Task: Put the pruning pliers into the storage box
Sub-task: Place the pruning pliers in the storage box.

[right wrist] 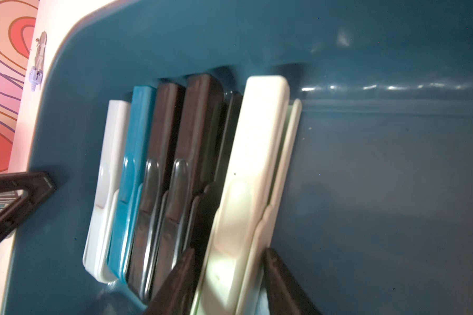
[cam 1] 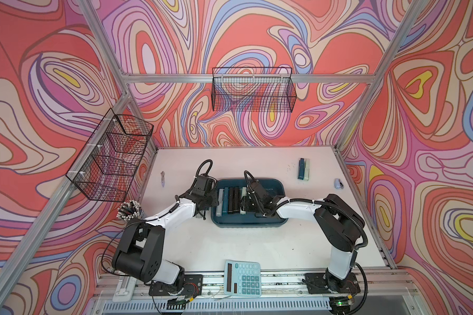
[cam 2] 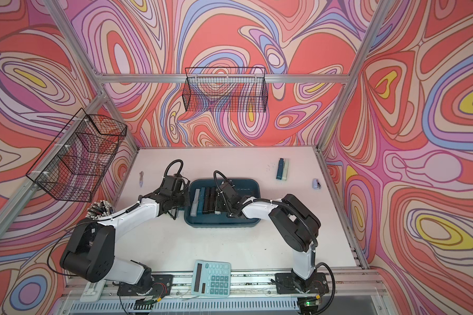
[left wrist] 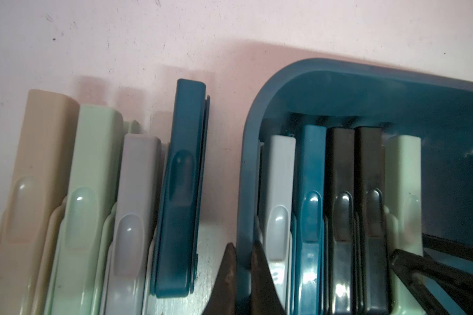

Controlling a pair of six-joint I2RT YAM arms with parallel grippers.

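Observation:
The dark teal storage box [cam 1: 274, 188] [cam 2: 247, 186] sits mid-table. Several pruning pliers [right wrist: 159, 169] lie side by side in its left end: grey, teal and two black. At the end of that row lies a pale green one [right wrist: 254, 163]. My right gripper [right wrist: 230, 270] stands open astride it, a finger on each side. My left gripper [left wrist: 245, 272] is shut on the box's left wall [left wrist: 246, 191]. Just outside that wall lie beige, green, grey and teal pliers [left wrist: 180, 177]. Two more pliers [cam 1: 303, 169] lie at the back right.
A teal calculator [cam 1: 243, 278] lies at the front edge between the arm bases. A small lilac object [cam 1: 338, 183] sits far right, and another small pale item [cam 1: 162, 178] far left. Black wire baskets [cam 1: 253, 90] [cam 1: 112, 155] hang on the back and left walls.

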